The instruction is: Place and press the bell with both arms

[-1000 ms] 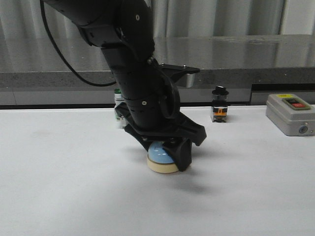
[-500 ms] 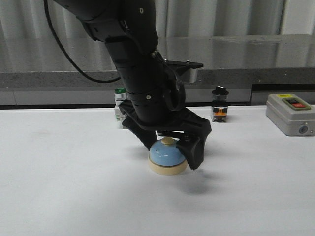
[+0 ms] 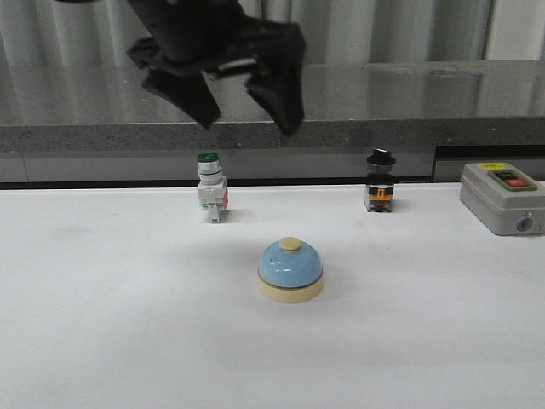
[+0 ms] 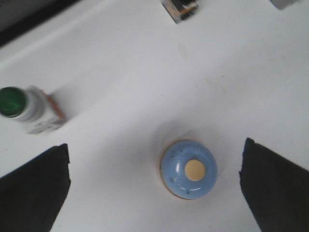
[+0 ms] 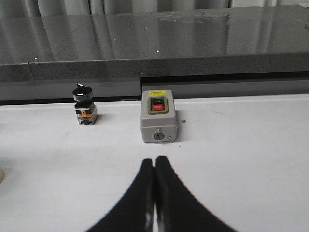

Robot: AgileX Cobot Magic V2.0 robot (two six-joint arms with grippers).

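The light-blue bell (image 3: pixel 290 269) with a cream base and cream button stands upright on the white table, free of any gripper. It also shows in the left wrist view (image 4: pixel 189 169), between the two spread fingers. My left gripper (image 3: pixel 247 106) hangs open and empty high above the table, up and to the left of the bell. My right gripper (image 5: pixel 154 162) is shut and empty well above the table; it is out of the front view. A sliver of the bell's cream base (image 5: pixel 1 176) shows at the edge of the right wrist view.
A green-capped white push-button switch (image 3: pixel 209 198) stands behind the bell to the left. A black-knobbed switch (image 3: pixel 379 192) stands behind to the right. A grey box with red and black buttons (image 3: pixel 501 198) sits at the right edge, ahead of my right gripper (image 5: pixel 158 116). A grey counter runs behind.
My left gripper let go of the bell, opened wide and rose well above the table. The bell stays where it was set down.
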